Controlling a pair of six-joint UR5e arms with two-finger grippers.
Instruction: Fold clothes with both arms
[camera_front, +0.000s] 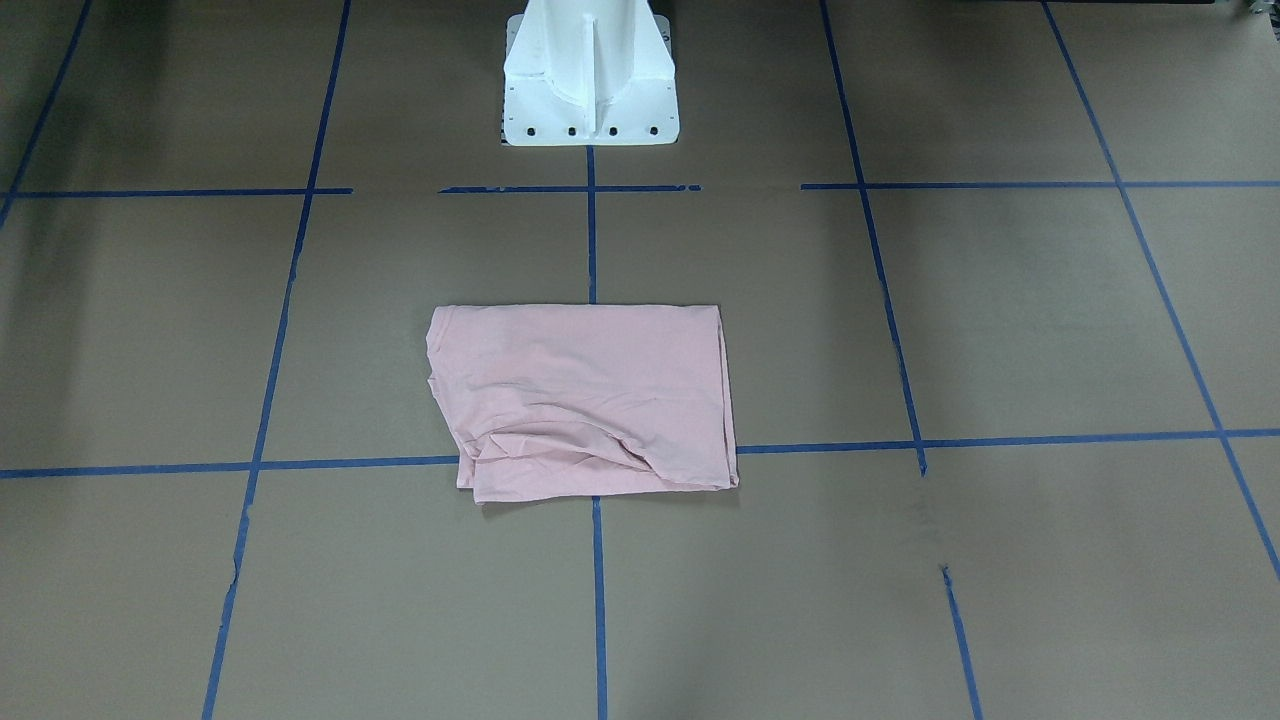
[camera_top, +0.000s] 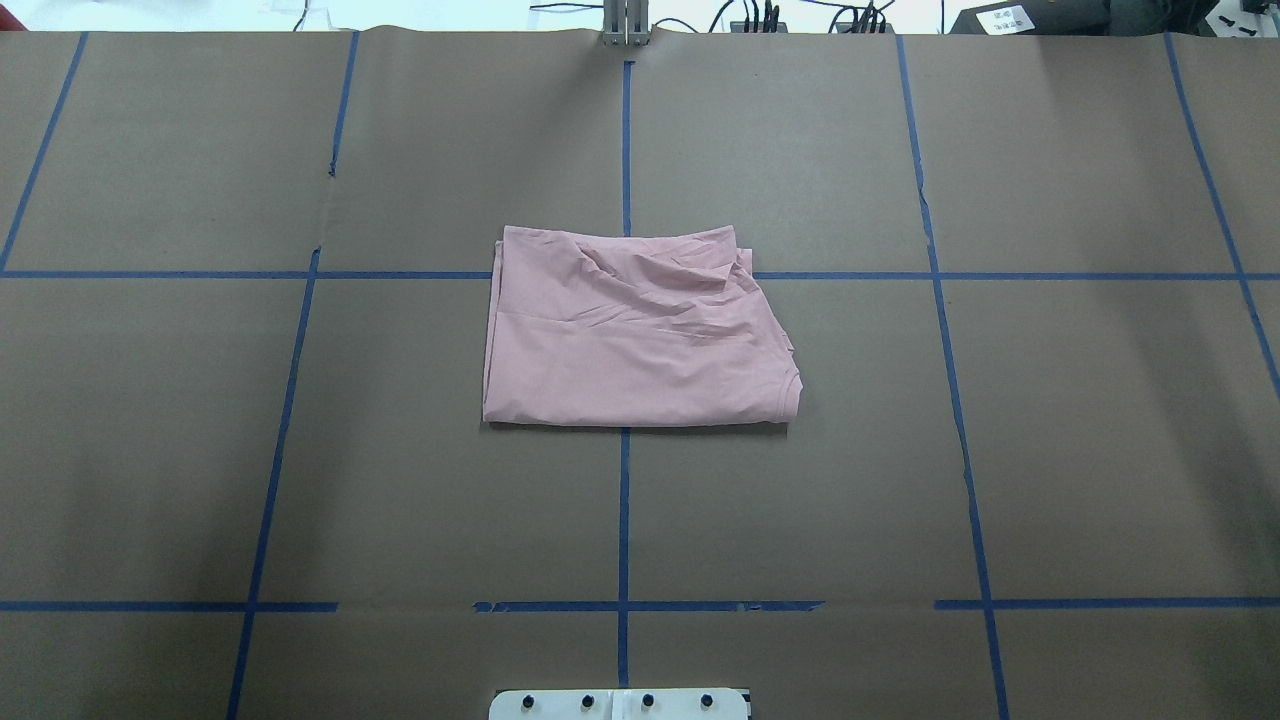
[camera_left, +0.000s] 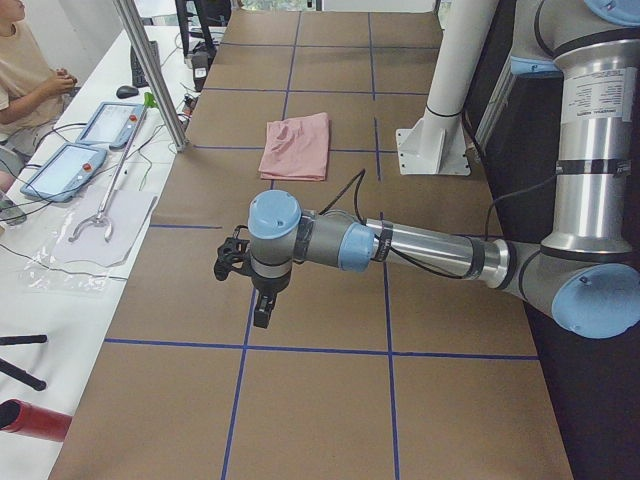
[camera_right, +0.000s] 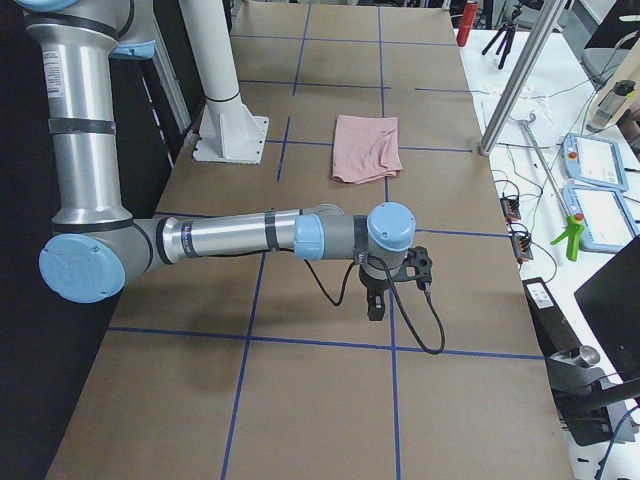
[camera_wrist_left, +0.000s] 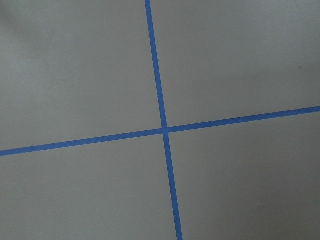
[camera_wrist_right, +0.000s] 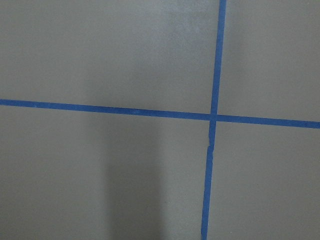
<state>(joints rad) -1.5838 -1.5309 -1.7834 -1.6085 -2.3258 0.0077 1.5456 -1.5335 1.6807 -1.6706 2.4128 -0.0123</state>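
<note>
The pale pink T-shirt (camera_front: 590, 400) lies folded into a rough rectangle at the table's middle, plain side up, with wrinkles along one edge; no print shows. It also shows in the overhead view (camera_top: 630, 340) and small in both side views (camera_left: 297, 145) (camera_right: 367, 148). My left gripper (camera_left: 261, 316) hangs over bare paper far from the shirt, toward the table's left end. My right gripper (camera_right: 376, 306) hangs likewise toward the right end. Both show only in the side views, so I cannot tell whether they are open or shut. The wrist views show only brown paper and blue tape.
The white pedestal base (camera_front: 590, 90) stands behind the shirt on the robot's side. Blue tape lines grid the brown paper (camera_top: 300, 450). A person (camera_left: 25, 90), teach pendants (camera_left: 60, 170) and a metal pole (camera_left: 150, 70) are along the far side.
</note>
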